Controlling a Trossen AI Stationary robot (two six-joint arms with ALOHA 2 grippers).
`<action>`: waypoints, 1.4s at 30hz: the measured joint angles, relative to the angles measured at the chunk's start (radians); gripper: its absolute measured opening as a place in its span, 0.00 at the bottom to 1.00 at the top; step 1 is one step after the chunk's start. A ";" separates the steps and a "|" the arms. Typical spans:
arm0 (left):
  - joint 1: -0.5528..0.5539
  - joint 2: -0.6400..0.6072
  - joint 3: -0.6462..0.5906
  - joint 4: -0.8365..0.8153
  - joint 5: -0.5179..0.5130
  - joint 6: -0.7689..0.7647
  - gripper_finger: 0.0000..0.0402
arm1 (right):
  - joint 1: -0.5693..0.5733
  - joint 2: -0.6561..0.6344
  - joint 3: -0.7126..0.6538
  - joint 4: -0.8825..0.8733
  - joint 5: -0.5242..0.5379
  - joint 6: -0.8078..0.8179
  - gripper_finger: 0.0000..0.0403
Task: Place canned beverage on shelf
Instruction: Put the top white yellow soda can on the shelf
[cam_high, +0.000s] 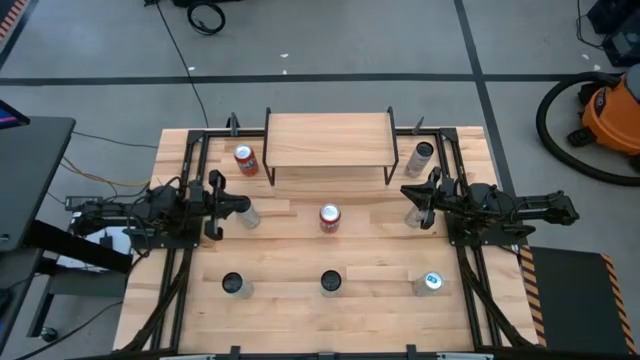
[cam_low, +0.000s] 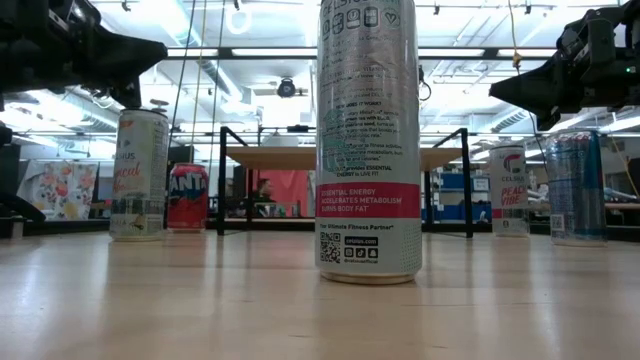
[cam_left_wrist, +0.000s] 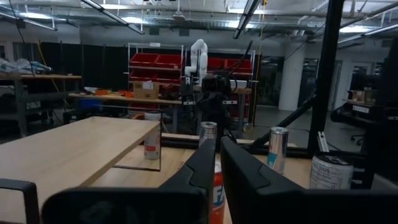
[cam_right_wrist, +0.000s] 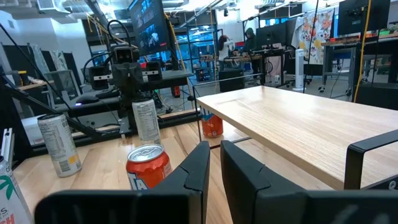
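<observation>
Left claw (cam_high: 243, 205) narrowed nearly shut, empty, level above desk (cam_high: 300, 285) beside clear can (cam_high: 248, 215). Right claw (cam_high: 407, 192) likewise, facing inward. Front can (cam_low: 368, 140) reads "ESSENTIAL ENERGY". Red-topped can (cam_high: 329, 218) mid-desk, before empty shelf (cam_high: 327, 139).

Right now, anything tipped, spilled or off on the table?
Nothing stands out. All the cans stand upright, including the red-topped can at the table's middle and the red can beside the shelf, whose top is bare. No spill shows. The left gripper and right gripper hover with jaws shut, holding nothing.
</observation>
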 joint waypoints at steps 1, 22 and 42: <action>0.000 0.000 0.000 -0.001 0.000 0.006 0.09 | 0.000 0.000 0.000 0.000 0.000 0.000 0.12; 0.001 0.048 0.000 0.043 -0.052 -0.073 0.02 | 0.000 0.000 0.000 0.000 0.000 0.000 0.12; 0.000 0.205 0.014 0.222 -0.155 0.078 0.27 | 0.000 0.000 0.000 0.014 0.006 -0.001 0.12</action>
